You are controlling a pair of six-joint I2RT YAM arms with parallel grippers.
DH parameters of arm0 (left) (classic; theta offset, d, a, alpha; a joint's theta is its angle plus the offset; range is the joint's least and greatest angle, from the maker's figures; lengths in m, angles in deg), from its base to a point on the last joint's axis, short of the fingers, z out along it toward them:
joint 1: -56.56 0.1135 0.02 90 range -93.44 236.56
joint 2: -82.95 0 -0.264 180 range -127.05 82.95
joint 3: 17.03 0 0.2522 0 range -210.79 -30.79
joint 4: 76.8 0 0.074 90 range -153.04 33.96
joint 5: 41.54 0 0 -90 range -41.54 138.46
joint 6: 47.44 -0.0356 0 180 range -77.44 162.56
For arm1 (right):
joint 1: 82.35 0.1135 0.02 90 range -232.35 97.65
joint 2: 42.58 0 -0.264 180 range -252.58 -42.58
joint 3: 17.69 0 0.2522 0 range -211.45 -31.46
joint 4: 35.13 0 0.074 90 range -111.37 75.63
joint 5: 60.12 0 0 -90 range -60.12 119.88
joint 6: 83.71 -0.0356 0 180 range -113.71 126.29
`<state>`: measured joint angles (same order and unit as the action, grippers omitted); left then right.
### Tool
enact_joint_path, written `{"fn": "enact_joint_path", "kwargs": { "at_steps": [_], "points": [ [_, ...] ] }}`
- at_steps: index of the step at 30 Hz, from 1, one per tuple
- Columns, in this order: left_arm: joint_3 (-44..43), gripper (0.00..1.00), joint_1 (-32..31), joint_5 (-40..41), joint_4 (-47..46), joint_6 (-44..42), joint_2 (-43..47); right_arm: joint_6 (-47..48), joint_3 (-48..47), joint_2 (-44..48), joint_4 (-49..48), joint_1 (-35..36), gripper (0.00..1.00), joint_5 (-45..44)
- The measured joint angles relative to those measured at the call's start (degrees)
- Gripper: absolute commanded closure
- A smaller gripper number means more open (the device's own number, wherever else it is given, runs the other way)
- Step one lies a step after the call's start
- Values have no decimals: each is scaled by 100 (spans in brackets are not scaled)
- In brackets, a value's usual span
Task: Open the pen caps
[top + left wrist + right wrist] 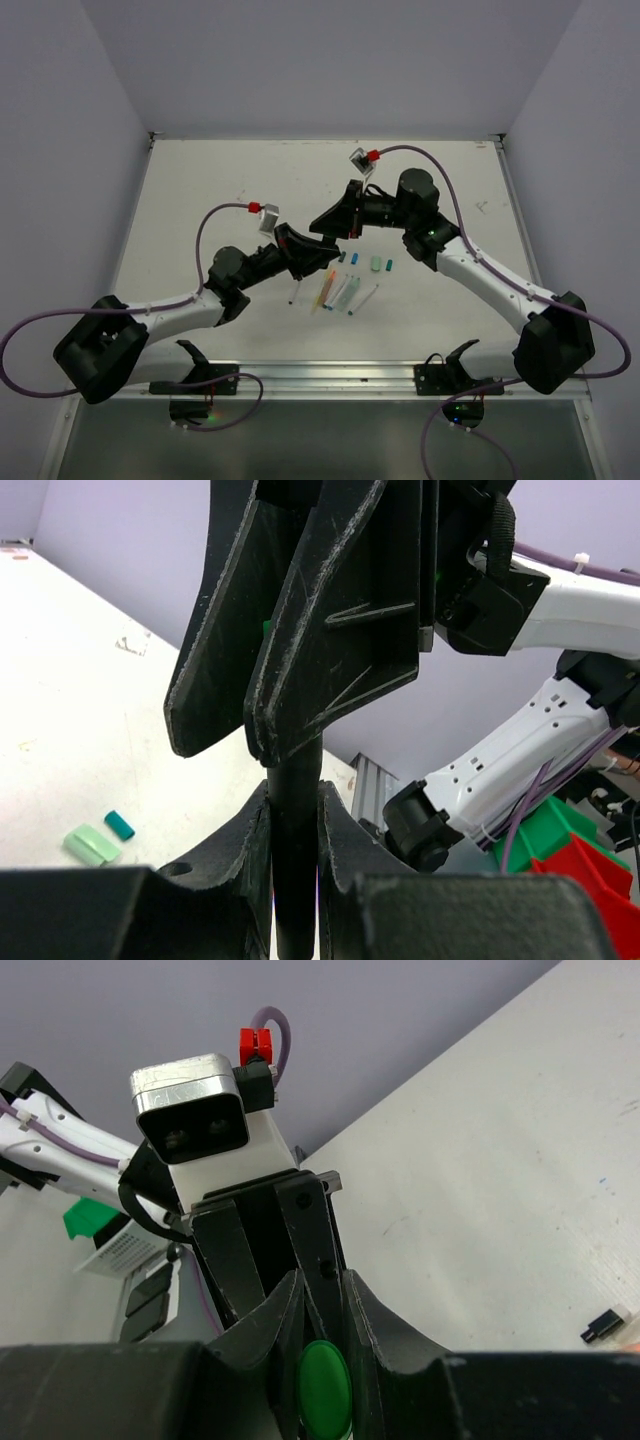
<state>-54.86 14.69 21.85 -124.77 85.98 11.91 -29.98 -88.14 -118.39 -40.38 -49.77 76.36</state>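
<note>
**Status: both grippers clamped on one pen above the row of pens**

1. Landmark. I take the row of pens (338, 290) lying on the table (220, 190) as reference for all positions.

2. Left gripper (295, 815). I see its fingers closed to a narrow gap on the dark barrel (296, 880). The barrel runs straight up between the two pads and touches both. The grip point is in the air, over the far side of the row of pens.

3. Right gripper (322, 1300). Its fingers are closed to a narrow gap on the green cap (323, 1380). The round end of the cap sits deep between the pads, near their roots. In the left wrist view only a sliver of green shows between these fingers.

4. Relation. The two sets of fingertips stand close to each other, end to end along the pen. The right fingers hide the joint between green cap and dark barrel; I cannot tell whether it has parted.

5. Loose caps. A pale mint cap (92, 844) and a teal cap (120, 825) lie side by side on the table, just past the right end of the row of pens, on its far side.
</note>
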Motion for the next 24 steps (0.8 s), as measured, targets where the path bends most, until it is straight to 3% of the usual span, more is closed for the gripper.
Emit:
{"fn": "enact_joint_path", "kwargs": {
  "at_steps": [13, 22, 24],
  "points": [
    [122, 100, -96, 249, -1019, 208, -404, 546, -828, -39, 1543, -63, 100, -33],
    [122, 100, -90, 625, -1585, 356, -636, 385, -1270, -356, 1572, -151, 100, 107],
    [398, 100, -144, 175, -1335, 352, -651, 289, -1574, -439, 1038, -374, 100, -286]
  ]
}}
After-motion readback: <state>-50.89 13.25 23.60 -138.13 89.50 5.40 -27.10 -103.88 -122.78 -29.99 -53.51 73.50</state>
